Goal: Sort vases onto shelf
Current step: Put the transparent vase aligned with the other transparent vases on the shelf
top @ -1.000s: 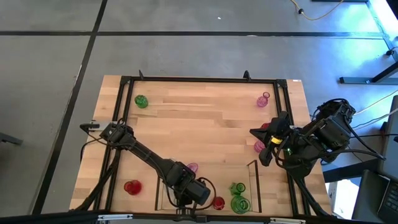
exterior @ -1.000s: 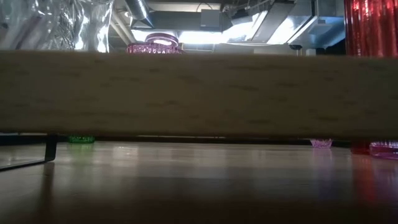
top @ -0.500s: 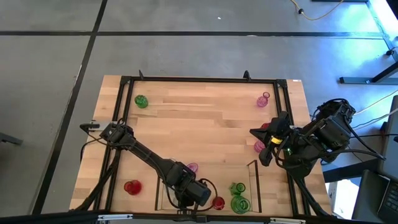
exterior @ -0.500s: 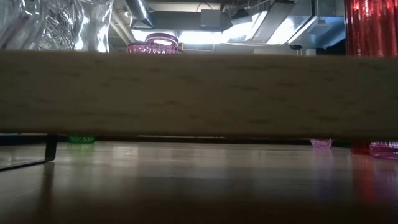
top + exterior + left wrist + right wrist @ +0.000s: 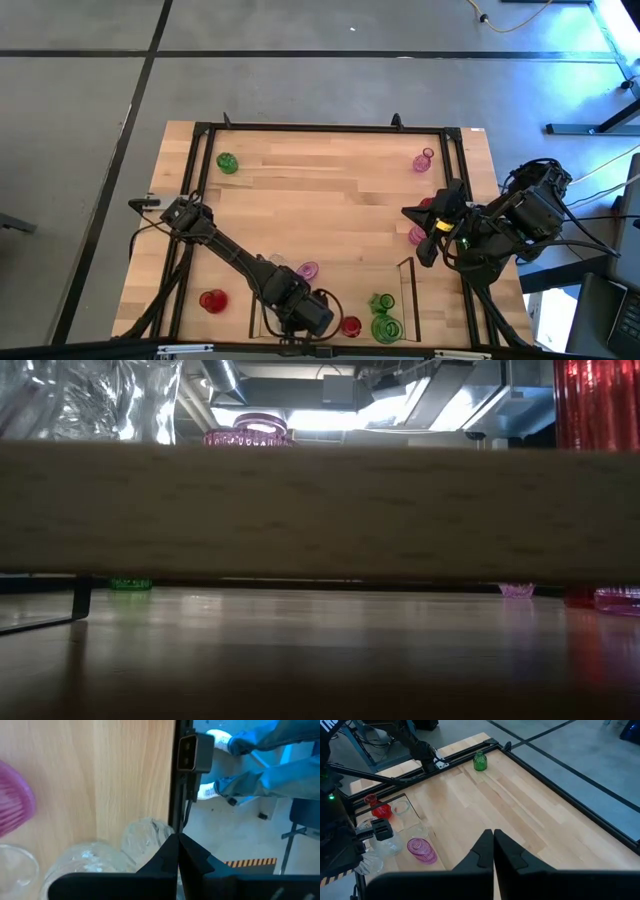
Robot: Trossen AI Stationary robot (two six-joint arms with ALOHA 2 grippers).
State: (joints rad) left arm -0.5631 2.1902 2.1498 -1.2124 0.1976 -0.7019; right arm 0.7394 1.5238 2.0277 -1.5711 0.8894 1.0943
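Hovering over the shelf [image 5: 404, 268], the left gripper [image 5: 177, 840] has its fingers pressed together, holding nothing; 2 clear vases [image 5: 142, 837] sit just beneath its tips, a pink vase [image 5: 14, 810] farther off. The right gripper [image 5: 493, 836], also pinched closed, waits far off.

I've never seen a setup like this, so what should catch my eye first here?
Probably the left arm stretched diagonally across the wooden table, its gripper down at the near edge over the shelf among clear vases. Next, bright glass dots: a green vase in the far left corner, a red one near left. The right gripper waits at the right edge.
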